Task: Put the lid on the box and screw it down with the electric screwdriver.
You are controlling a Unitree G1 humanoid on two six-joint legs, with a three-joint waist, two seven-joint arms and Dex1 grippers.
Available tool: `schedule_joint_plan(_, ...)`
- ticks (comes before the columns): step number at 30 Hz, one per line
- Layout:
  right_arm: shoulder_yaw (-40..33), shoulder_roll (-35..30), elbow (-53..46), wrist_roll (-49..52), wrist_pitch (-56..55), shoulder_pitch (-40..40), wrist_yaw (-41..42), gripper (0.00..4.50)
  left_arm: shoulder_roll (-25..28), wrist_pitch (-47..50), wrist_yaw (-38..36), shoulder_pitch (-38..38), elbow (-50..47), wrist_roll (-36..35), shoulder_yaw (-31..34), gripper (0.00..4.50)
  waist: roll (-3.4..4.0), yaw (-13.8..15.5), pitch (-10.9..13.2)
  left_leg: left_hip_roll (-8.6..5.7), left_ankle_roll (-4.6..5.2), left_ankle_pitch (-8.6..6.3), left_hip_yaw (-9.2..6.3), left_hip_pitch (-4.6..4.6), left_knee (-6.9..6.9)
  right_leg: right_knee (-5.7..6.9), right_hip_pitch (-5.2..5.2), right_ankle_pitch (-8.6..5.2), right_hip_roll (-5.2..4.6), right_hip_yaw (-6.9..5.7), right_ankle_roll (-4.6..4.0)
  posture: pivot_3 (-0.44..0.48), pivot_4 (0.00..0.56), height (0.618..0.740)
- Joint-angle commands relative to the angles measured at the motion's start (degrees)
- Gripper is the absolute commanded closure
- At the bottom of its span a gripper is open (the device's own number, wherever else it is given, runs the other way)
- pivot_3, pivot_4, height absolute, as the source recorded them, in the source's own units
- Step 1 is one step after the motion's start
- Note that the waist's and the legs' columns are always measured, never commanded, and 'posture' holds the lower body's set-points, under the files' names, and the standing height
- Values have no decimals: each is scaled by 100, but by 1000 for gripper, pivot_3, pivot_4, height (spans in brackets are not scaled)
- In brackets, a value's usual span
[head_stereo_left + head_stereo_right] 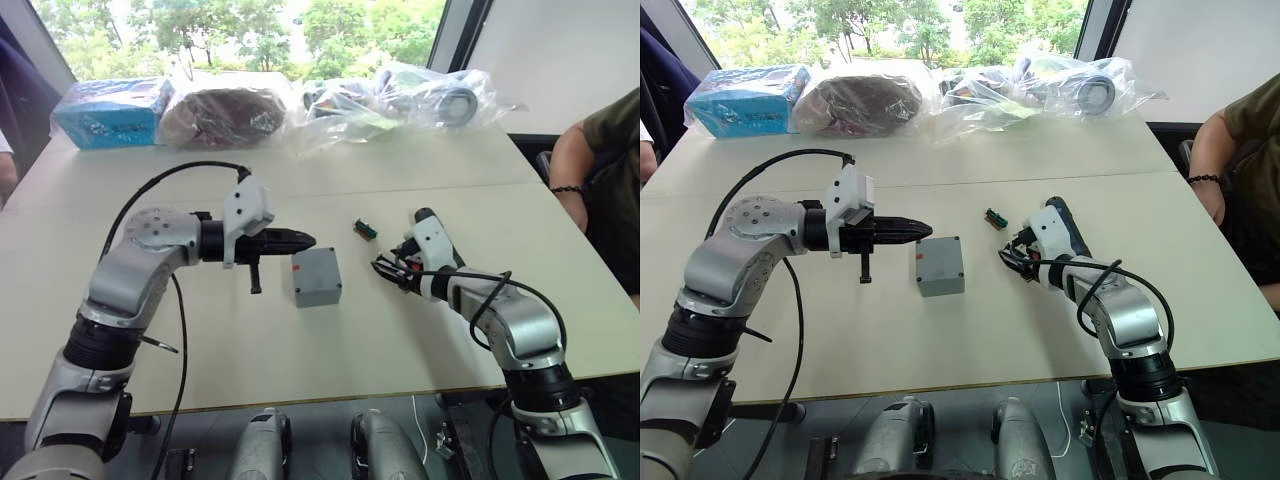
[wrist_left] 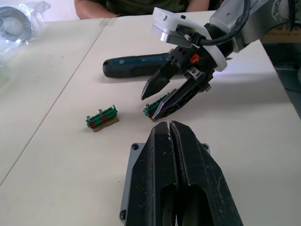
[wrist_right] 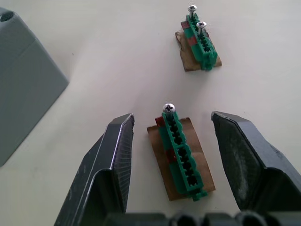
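The grey box (image 1: 320,293) stands in the middle of the table with the lid (image 1: 312,267) lying on top, its small red mark facing up. My left gripper (image 1: 308,240) hovers shut and empty above the lid. To the right of the box, my right gripper (image 3: 171,117) is open, its fingers (image 3: 113,155) either side of a green screw holder (image 3: 181,157) carrying one screw. The dark blue electric screwdriver (image 2: 136,66) lies on the table just behind the right gripper.
A second green holder (image 1: 365,229) with two screws lies beyond the box. Clear plastic bags (image 1: 400,100) and a blue pack (image 1: 110,110) line the far table edge. A person's arm (image 1: 580,170) rests at the right side.
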Motion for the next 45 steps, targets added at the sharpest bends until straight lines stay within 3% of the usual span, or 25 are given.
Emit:
schedule_joint_plan(1, -167, 85, -88, 124, -70, -122, 26, 1770, 71, -90, 16, 8, -124, 27, 8, 4500, 0, -3, 0, 0, 0, 0, 0, 0, 0, 0, 0, 0, 0, 0, 0, 0, 150, 740)
schedule_joint_plan(19, -166, 174, 85, 164, -131, -190, 45, 1770, 101, -107, 52, 205, -223, 119, -25, 4500, 0, -1, 0, 0, -1, 0, 0, 0, 0, 0, 0, 0, 0, 0, 0, 0, 150, 740)
schedule_joint_plan(22, -164, 168, 93, 163, -139, -197, 67, 2528, 107, -93, 61, 227, -250, 111, -21, 4500, 0, 0, 0, 0, -1, 0, 0, 0, 0, 0, 0, 0, 0, 0, 0, 0, 150, 740)
schedule_joint_plan(25, -189, 135, 99, 197, -112, -232, 130, 3805, 101, -72, 78, 242, -272, 106, -33, 4500, 0, 0, 0, 0, -1, 0, 0, 0, 0, 0, 0, 0, 0, 0, 0, 0, 150, 740)
schedule_joint_plan(27, -201, 125, 87, 209, -97, -243, 152, 4394, 101, -67, 80, 242, -275, 104, -39, 4500, 0, -1, 0, 0, -1, 0, 0, 0, 0, 0, 0, 0, 0, 0, 0, 0, 150, 740)
schedule_joint_plan(36, -301, 35, -161, 290, 94, -309, 183, 4394, 141, -73, 76, 324, -275, 99, -47, 4500, 0, -4, 0, 0, -1, 0, 0, 0, 0, 0, 0, 0, 0, 0, 0, 0, 150, 740)
schedule_joint_plan(41, -706, -16, -513, 731, 801, -694, 110, 4394, 283, -176, 35, 487, -107, 157, -29, 4500, 1, -2, 0, 1, -1, 0, 0, 0, 0, 1, 0, 0, 0, 0, 0, 0, 150, 740)
schedule_joint_plan(45, -599, -5, -858, 1044, 1325, -1132, 186, 4394, 445, -339, -23, 543, 108, 238, 9, 4500, 1, -6, 0, 1, -1, 0, -1, 1, -1, 0, 0, 0, 0, 0, -1, 0, 150, 740)
